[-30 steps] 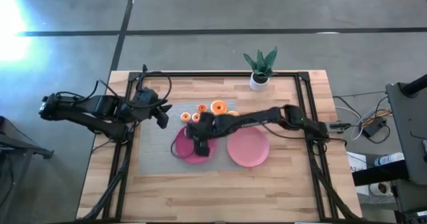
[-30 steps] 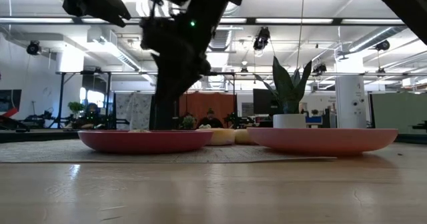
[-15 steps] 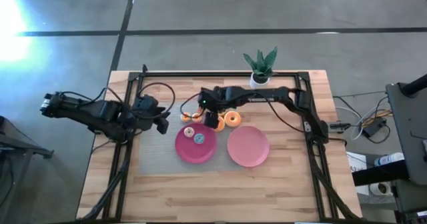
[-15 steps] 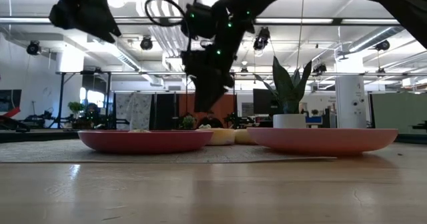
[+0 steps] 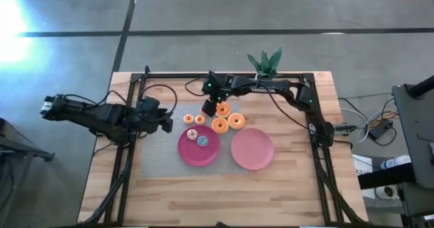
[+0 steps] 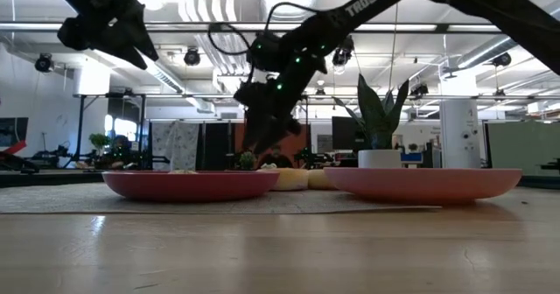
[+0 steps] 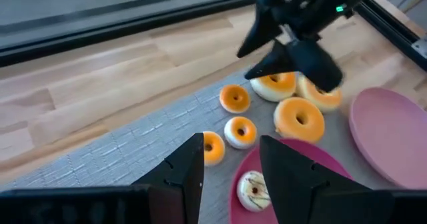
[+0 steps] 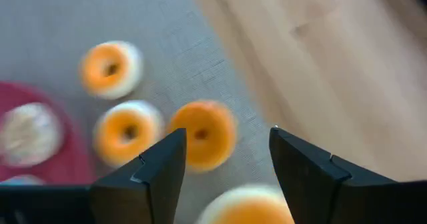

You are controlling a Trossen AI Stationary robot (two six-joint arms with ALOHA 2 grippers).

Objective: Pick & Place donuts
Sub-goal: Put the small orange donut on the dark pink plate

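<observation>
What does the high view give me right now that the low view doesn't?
High only: two donuts lying on the magenta plate, more loose donuts on the mat behind it, and the left gripper waiting off to the side. Low only: the room behind the table. Both: the right gripper above the loose donuts, both plates, including the pink plate, and the potted plant.

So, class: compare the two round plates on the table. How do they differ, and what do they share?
The magenta plate is darker; the pink plate is paler. The magenta plate holds two small donuts, one whitish and one blue-iced; the pink plate holds nothing. The magenta plate lies on the grey mat, the pink plate nearer the right arm's side. Both are round, shallow and similar in size.
</observation>
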